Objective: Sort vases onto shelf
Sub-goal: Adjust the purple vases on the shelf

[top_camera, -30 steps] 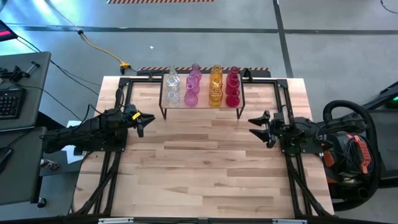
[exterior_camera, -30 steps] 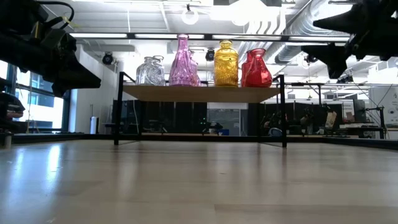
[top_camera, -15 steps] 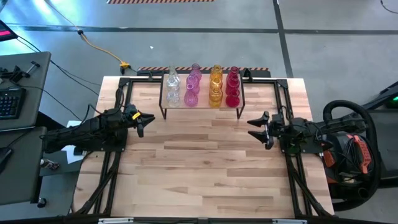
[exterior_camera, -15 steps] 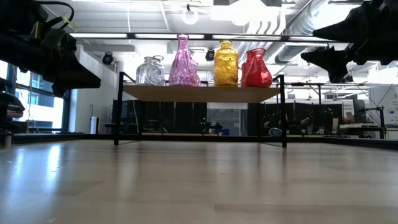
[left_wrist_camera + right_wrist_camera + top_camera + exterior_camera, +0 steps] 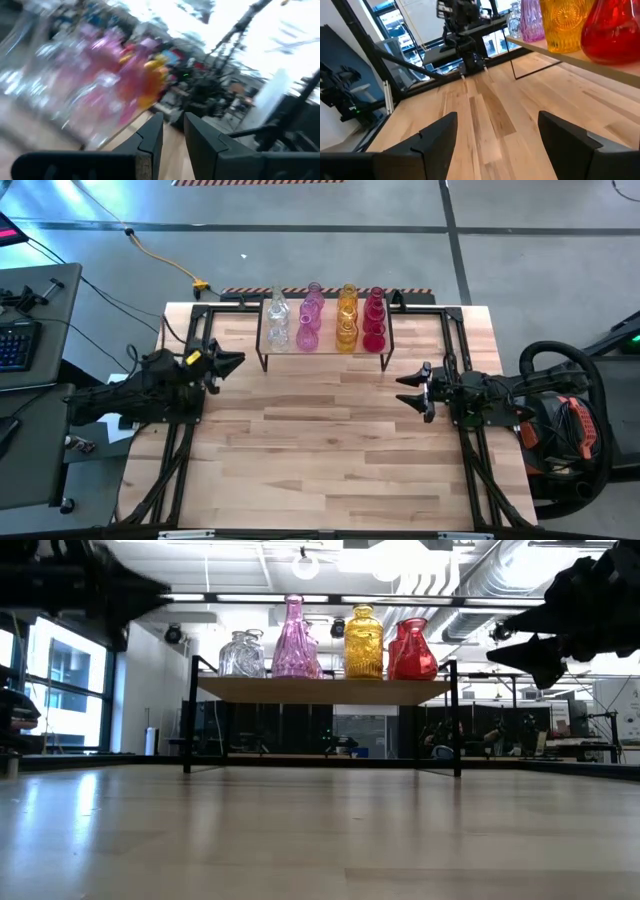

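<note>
Vases [image 5: 322, 318] all standing on the shelf [image 5: 324, 349] at the far side of the desk [image 5: 320, 450].
High view: left gripper [image 5: 232, 361] and right gripper [image 5: 409, 388] above bare wood, both empty. Left wrist view: jaws narrowly apart. Right wrist view: jaws spread wide.

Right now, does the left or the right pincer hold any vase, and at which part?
Nothing is held. The left pincer and the right pincer are both empty above the table, and the vases all stand on the shelf.
</note>
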`<state>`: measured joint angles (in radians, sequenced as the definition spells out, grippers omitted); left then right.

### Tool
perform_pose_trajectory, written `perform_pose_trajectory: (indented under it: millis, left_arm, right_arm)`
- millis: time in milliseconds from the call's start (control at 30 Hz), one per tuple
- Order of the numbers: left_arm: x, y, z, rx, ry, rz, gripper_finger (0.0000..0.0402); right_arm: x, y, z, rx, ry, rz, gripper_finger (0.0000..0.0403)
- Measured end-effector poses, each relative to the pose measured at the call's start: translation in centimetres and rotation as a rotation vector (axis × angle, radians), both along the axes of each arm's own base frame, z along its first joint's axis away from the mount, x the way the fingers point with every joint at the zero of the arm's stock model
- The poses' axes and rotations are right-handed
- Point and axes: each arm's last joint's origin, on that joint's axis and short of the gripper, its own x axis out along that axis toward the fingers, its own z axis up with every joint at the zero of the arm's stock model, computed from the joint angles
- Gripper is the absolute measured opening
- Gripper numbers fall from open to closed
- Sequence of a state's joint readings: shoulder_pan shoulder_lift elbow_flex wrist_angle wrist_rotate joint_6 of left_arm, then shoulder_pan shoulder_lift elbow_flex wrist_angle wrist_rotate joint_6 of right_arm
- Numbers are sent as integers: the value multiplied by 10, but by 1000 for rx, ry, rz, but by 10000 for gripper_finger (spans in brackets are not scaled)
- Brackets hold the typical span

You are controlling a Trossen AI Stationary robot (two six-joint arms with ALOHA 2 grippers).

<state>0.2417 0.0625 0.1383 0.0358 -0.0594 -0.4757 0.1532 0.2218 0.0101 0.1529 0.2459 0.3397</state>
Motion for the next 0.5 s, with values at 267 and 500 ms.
perform_pose_trajectory:
  millis: [267, 500]
  left_arm:
    - [3, -1, 38, 91, 67, -59, 70]
    - [29, 5, 61, 94, 192, -73, 70]
  right_arm:
    - [0, 0, -1, -1, 8, 0, 261]
    - [0, 0, -1, -2, 11, -1, 261]
